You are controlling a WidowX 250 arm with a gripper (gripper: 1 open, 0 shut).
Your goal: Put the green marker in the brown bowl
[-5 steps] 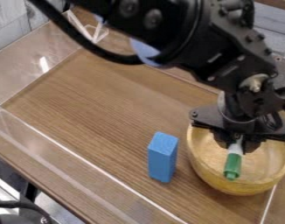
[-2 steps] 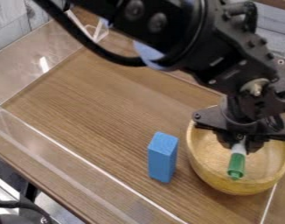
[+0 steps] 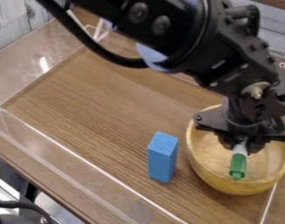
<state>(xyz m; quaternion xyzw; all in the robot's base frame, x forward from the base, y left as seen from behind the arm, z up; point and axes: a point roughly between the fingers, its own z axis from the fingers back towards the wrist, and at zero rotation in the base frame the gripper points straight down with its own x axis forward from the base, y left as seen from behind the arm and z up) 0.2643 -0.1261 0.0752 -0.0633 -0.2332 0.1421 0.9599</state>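
Holding the slim white-barrelled marker with the dark green cap end (image 3: 239,163), your black metal tool (image 3: 240,143) is closed down on the barrel, over the round, thick-walled tan wooden bowl (image 3: 198,164). The green end points down towards the near side of the bowl, inside its rim as you see it from this camera. Whether that tip touches the wood or hangs just above it, you cannot tell from here; the tool and the arm hide the upper barrel and the far part of the bowl.

As I judge it, you are at the release, with only the letting go and the lift away left. Your main risk is height: open up while the marker is well above the bottom and it could bounce, or tip over the near rim onto the brown wooden table (image 3: 104,109). Go too low and the green end could jam against the sloping wall, twisting the marker in your grip or pushing the bowl along. The wide black body of the tool sits close to the far rim, so a sideways drift might knock or tilt the bowl. Open gently, then rise straight: a marker that clings to one finger could be carried back out. The blue rectangular block (image 3: 163,157) stands beside the bowl, so avoid leaving on that side while low.
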